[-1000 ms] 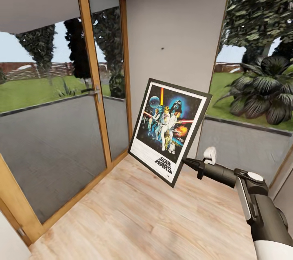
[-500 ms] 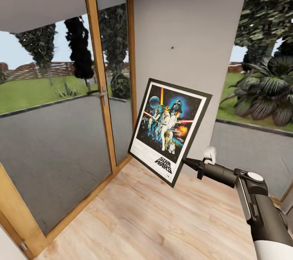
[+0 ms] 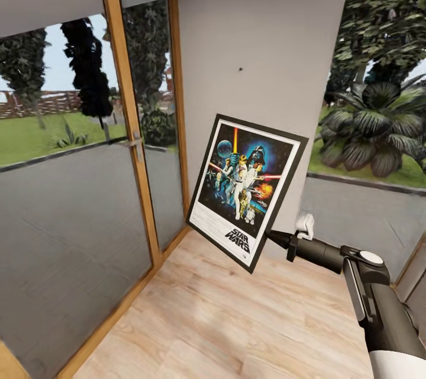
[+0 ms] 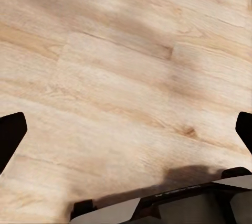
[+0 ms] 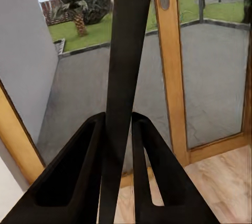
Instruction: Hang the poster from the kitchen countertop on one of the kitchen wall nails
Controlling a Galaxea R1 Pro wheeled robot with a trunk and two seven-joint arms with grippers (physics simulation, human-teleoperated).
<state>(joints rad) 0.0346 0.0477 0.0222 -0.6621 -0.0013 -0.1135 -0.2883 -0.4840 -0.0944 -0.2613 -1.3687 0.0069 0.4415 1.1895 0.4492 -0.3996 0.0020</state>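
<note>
The carry step is in hand: the right gripper pinches the poster by its right edge, frame clamped between both jaws. The wall nail sits well above them. Next, lift and align. The left gripper hangs spread over the floor.

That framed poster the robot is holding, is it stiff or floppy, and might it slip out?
The poster probably is stiff: held by one edge in the right pincer, it stays flat, tilted, without sagging. It seems light, since a thin pinch carries it. It may swing or slip, because the right wrist view shows the fingers clamping only its narrow black edge.
</note>
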